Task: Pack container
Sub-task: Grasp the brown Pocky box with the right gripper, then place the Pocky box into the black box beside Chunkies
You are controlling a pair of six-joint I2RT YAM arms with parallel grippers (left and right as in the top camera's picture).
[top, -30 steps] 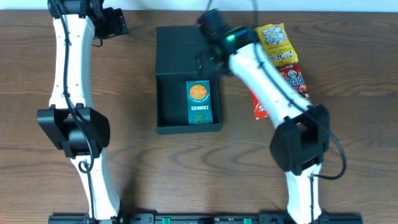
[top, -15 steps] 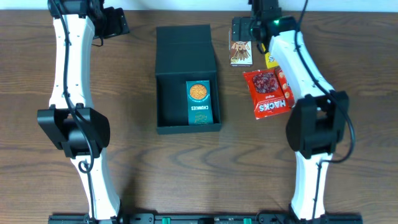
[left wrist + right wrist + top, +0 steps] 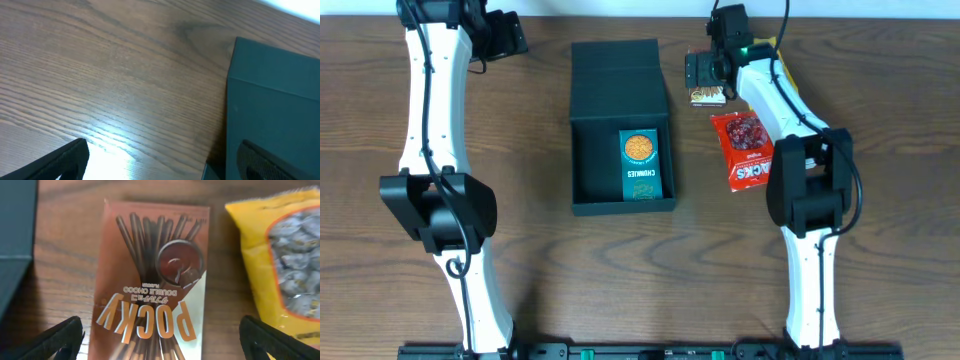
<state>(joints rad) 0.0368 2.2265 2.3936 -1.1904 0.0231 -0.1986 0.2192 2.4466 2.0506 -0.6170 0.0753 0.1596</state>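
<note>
The container [image 3: 620, 207] is a dark square box in the middle of the table, its flap lid [image 3: 615, 75] open towards the back. A small teal snack box with an orange circle [image 3: 640, 165] lies inside it. My right gripper [image 3: 705, 70] is open and is coming down over a brown Pocky box [image 3: 708, 96] right of the lid. In the right wrist view the fingers [image 3: 160, 347] straddle the Pocky box [image 3: 155, 280] without touching it. My left gripper [image 3: 505, 35] is open and empty at the back left. The left wrist view [image 3: 160, 165] shows the lid [image 3: 275, 100].
A red snack bag [image 3: 750, 150] lies right of the container. A yellow snack bag [image 3: 760, 48] lies behind it, partly under the right arm, and shows right of the Pocky box in the right wrist view [image 3: 280, 255]. The container's edge [image 3: 15, 230] is to the left.
My right arm swung from over the container to the back right and is now coming down over the Pocky box. The left arm has not moved.
</note>
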